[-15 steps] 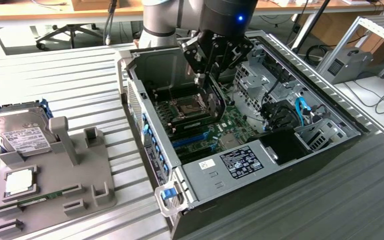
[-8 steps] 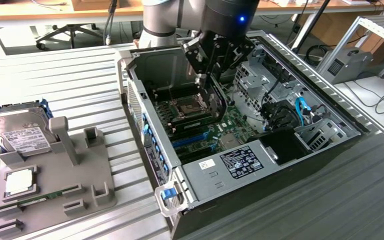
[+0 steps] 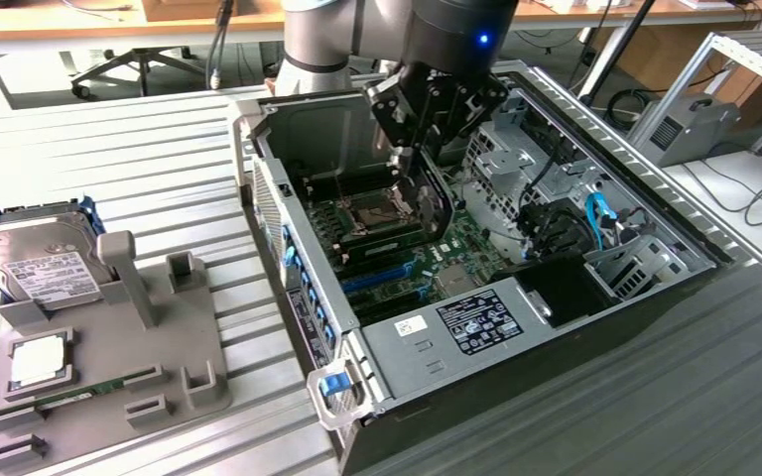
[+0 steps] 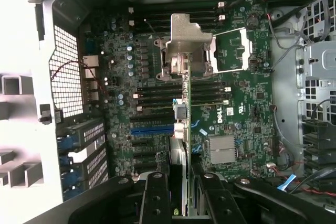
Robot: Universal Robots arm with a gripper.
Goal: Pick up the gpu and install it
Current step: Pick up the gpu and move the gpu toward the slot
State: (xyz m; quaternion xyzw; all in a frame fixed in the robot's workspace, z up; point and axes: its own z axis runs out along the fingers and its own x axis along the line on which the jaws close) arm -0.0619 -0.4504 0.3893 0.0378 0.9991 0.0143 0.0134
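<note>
Item: gpu (image 4: 181,114), picked up, not yet seated.
Gripper (image 4: 181,203): pinching the card by its edge.
Location: hanging edge-on inside the open case (image 3: 275,198), silver bracket end at the far side, above the motherboard (image 4: 231,114) near its slots; whether it touches the board cannot be told.
Done: pickup, carry to case.
Left: seating in a slot.

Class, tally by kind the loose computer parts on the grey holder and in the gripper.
Silver boxy hard drive with white label: 1
Silver square processor chip: 1
Narrow green RAM stick: 1
Thin green gpu card: 1
Total: 4
</note>
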